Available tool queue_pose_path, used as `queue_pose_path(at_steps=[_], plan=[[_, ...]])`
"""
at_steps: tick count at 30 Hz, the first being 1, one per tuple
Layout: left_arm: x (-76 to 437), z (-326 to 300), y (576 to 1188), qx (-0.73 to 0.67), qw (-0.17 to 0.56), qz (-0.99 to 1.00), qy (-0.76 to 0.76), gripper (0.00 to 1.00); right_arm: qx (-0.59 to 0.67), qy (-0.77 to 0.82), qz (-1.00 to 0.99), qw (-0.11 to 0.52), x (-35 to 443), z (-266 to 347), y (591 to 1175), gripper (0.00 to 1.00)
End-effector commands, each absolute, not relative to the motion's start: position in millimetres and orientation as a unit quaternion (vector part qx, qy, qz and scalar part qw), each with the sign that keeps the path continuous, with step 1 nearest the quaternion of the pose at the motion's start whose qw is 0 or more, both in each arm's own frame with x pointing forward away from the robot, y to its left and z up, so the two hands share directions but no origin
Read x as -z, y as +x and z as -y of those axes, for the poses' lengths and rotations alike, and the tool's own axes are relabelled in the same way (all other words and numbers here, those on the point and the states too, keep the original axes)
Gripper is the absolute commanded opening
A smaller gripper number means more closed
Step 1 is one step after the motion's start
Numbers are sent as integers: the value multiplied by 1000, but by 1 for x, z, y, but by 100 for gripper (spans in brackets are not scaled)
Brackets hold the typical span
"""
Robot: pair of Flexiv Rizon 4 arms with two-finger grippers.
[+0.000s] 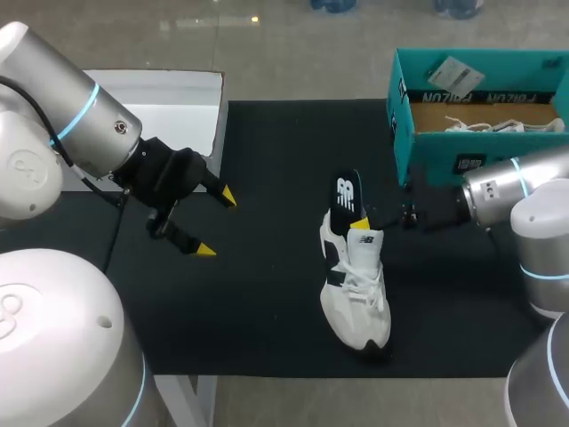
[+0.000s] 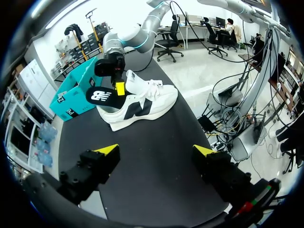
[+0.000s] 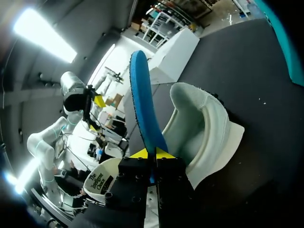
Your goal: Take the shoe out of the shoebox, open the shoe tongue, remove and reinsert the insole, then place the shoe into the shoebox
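1. Head view: a white lace-up sneaker with black side panels (image 1: 357,294) stands on its sole on the black table mat (image 1: 267,311). It is out of, and well apart from, the open teal cardboard shoebox (image 1: 427,142) at the far right.
2. The right gripper (image 3: 152,153) has its fingers pressed together on a thin insole, black on top and blue beneath (image 3: 142,102). The insole slants back out of the sneaker's heel opening.
3. The left gripper (image 1: 216,223) hangs over the mat's left side with its jaws spread wide, holding nothing, well clear of the sneaker.
4. The step in hand appears to be the insole exchange. Whether the insole is leaving or re-entering cannot be told.
5. Nothing holds the sneaker down, so the next move calls for a straight, gentle pull or push along the opening. A drag sideways could tip or slide the shoe, and the idle left gripper could steady it.
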State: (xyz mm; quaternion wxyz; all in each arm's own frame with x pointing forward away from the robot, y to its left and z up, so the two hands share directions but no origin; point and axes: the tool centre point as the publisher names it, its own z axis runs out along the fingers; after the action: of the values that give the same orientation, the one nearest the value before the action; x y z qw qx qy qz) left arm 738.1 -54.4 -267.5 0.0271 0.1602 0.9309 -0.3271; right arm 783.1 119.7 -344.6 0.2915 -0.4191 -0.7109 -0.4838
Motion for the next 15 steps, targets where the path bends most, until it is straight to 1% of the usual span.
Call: queue_pose_path(at_steps=[1, 3, 4, 5, 6, 9, 11, 13, 15], plan=[[268, 55, 738, 325, 27, -931, 160, 100, 481, -425, 710, 291, 349, -122, 780, 0], [268, 55, 738, 325, 27, -931, 160, 100, 482, -426, 710, 285, 344, -119, 785, 0], [268, 55, 738, 325, 27, -931, 160, 100, 482, -425, 712, 282, 341, -118, 788, 12], [268, 55, 738, 325, 27, -931, 160, 100, 482, -423, 716, 278, 338, -116, 792, 27], [268, 55, 738, 325, 27, -931, 160, 100, 482, -420, 719, 274, 335, -115, 796, 33], [268, 55, 738, 325, 27, -931, 160, 100, 485, -412, 724, 265, 328, -111, 807, 33], [268, 55, 738, 325, 27, -931, 160, 100, 485, -411, 728, 257, 324, -107, 815, 27], [268, 55, 738, 325, 27, -931, 160, 100, 486, -409, 730, 253, 321, -106, 822, 18], [268, 55, 738, 325, 27, -931, 160, 100, 485, -407, 732, 252, 319, -106, 826, 15]])
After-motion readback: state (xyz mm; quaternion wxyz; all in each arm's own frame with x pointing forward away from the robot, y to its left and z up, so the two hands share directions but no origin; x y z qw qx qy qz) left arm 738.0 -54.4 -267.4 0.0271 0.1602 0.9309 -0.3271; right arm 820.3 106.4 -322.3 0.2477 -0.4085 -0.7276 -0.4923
